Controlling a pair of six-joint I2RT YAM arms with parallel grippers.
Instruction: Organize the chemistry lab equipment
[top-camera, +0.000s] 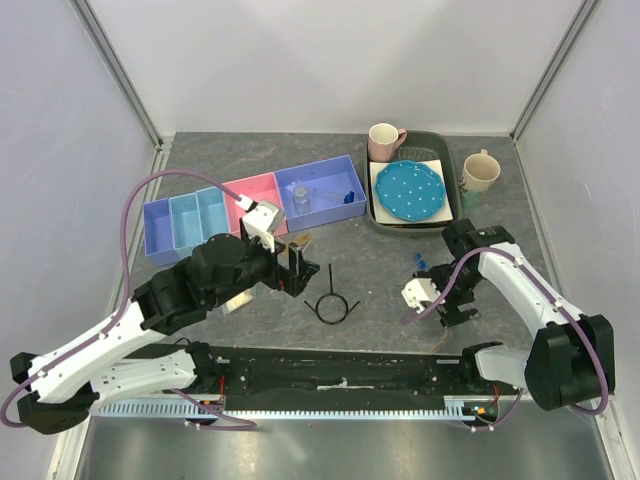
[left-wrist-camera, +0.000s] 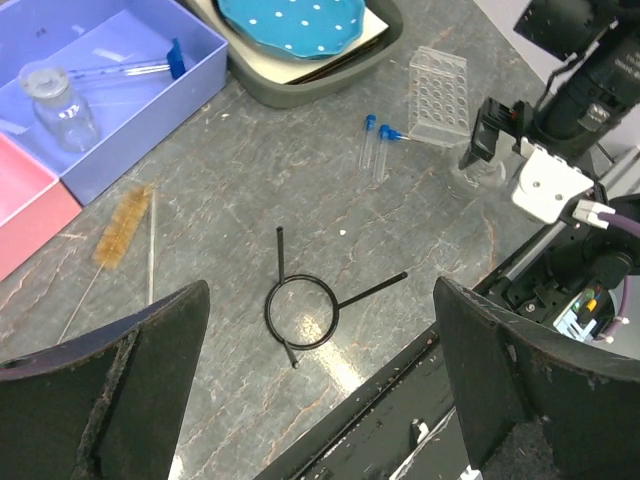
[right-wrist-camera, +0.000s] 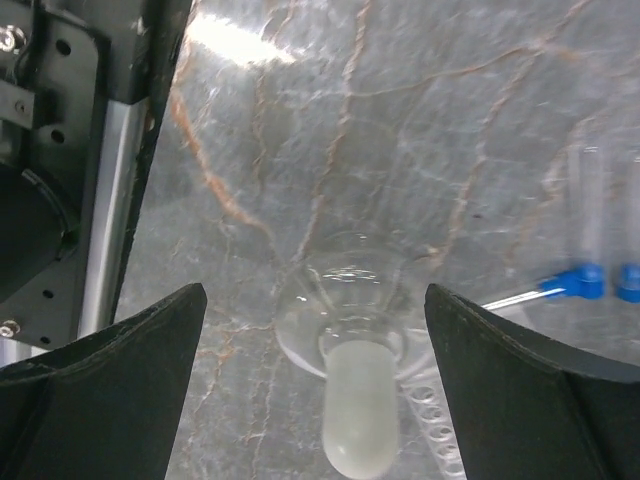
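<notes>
My left gripper (top-camera: 298, 268) (left-wrist-camera: 320, 400) is open and empty, above the table just left of the black wire loop (top-camera: 330, 305) (left-wrist-camera: 302, 312). My right gripper (top-camera: 458, 310) (right-wrist-camera: 318, 385) is open, with its fingers on either side of a small clear glass flask (right-wrist-camera: 345, 300) that has a frosted neck; they do not touch it. Two blue-capped vials (left-wrist-camera: 372, 140) (right-wrist-camera: 585, 280) lie next to the clear tube rack (left-wrist-camera: 438, 92). A white-capped clear bottle (left-wrist-camera: 58, 100) stands in the blue bin (top-camera: 320, 185). A brush (left-wrist-camera: 122, 225) and a thin rod (left-wrist-camera: 151, 248) lie on the table.
A pink bin (top-camera: 255, 195) and a divided blue bin (top-camera: 185, 225) stand to the left. A dark tray (top-camera: 445, 150) holds the blue dotted plate (top-camera: 410, 190), with mugs (top-camera: 385, 138) (top-camera: 478, 172) beside it. The black base rail (top-camera: 340, 372) runs along the near edge.
</notes>
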